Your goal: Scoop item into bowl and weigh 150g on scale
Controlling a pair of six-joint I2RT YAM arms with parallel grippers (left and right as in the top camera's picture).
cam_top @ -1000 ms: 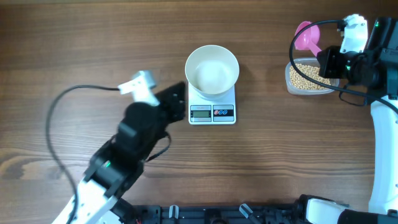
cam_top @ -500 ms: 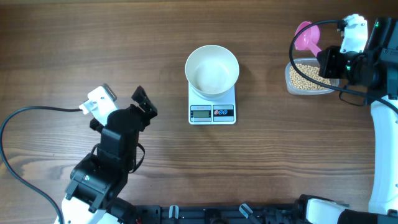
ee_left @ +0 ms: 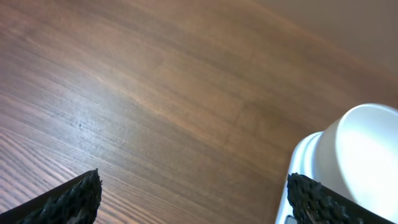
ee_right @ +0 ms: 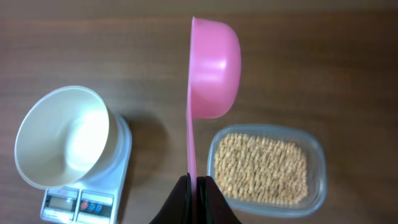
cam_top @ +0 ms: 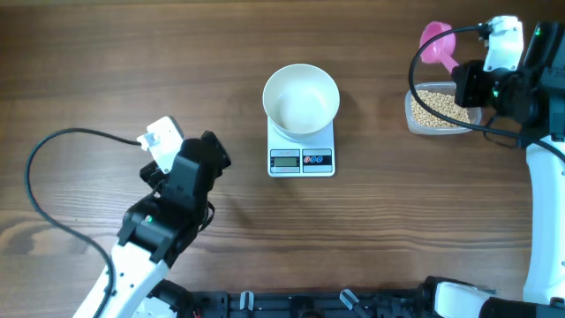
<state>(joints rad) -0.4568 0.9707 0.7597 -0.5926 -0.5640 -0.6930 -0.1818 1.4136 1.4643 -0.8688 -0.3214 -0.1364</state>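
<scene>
The white bowl (cam_top: 301, 99) sits empty on the white scale (cam_top: 301, 160) at the table's middle. Tan beans (cam_top: 437, 108) fill a clear tub at the right. My right gripper (cam_top: 465, 85) is shut on the handle of a pink scoop (cam_top: 436, 48), whose empty cup hangs on edge just beyond the tub. The right wrist view shows the scoop (ee_right: 214, 68) above the jaws (ee_right: 194, 182), the beans (ee_right: 261, 168) to the right and the bowl (ee_right: 62, 137) to the left. My left gripper (cam_top: 216, 150) stands open and empty, left of the scale. Its view catches the bowl (ee_left: 367, 155) at the right edge.
The clear tub (cam_top: 411, 113) stands on the wooden table (cam_top: 132, 62) near the right edge. A black cable (cam_top: 53, 150) loops over the table left of the left arm. The right arm's base and cables fill the far right side.
The left arm has drawn back from the scale's left edge and its jaws have opened wide. The right gripper and scoop have shifted only slightly.
</scene>
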